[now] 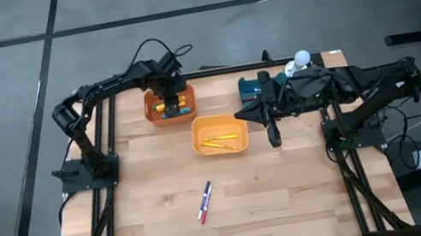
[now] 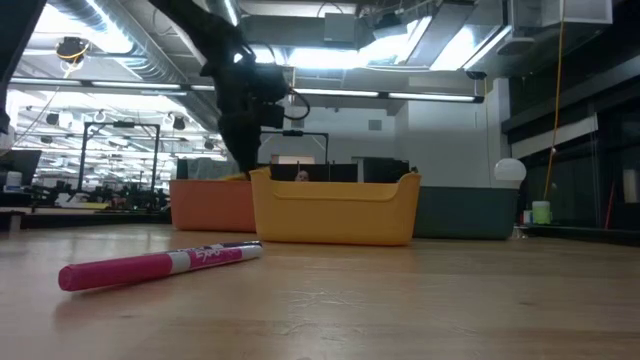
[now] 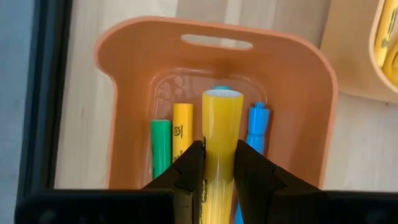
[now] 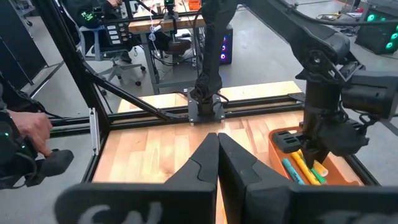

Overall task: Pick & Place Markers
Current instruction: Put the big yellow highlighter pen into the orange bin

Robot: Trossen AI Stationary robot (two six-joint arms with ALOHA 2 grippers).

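My left gripper [image 3: 219,163] is above the orange bin [image 1: 171,106], shut on a yellow marker [image 3: 221,124]. On the bin's floor lie green [image 3: 160,143], yellow [image 3: 182,127] and blue [image 3: 257,127] markers. The yellow bin [image 1: 219,133] holds yellow markers [image 1: 221,141]. A pink marker [image 2: 150,266] and a blue one [image 1: 207,192] lie flat on the wood near the table's near edge. My right gripper [image 4: 218,144] is shut and holds nothing, beside the yellow bin's right end and pointing toward the table's left. My left gripper pinches the yellow marker's barrel [image 3: 220,155] between its two fingers [image 3: 189,165]. It comes from above, pointing down into the orange bin. The marker lies along the fingers, and its free end [image 3: 222,98] sticks out past them over the markers in the bin.
A teal bin [image 1: 250,87] stands at the far edge, partly under my right arm. A white ball [image 1: 302,58] sits near the far right corner. The near half of the table holds only the two loose markers. A person's hand [image 4: 28,127] shows off the table's near edge.
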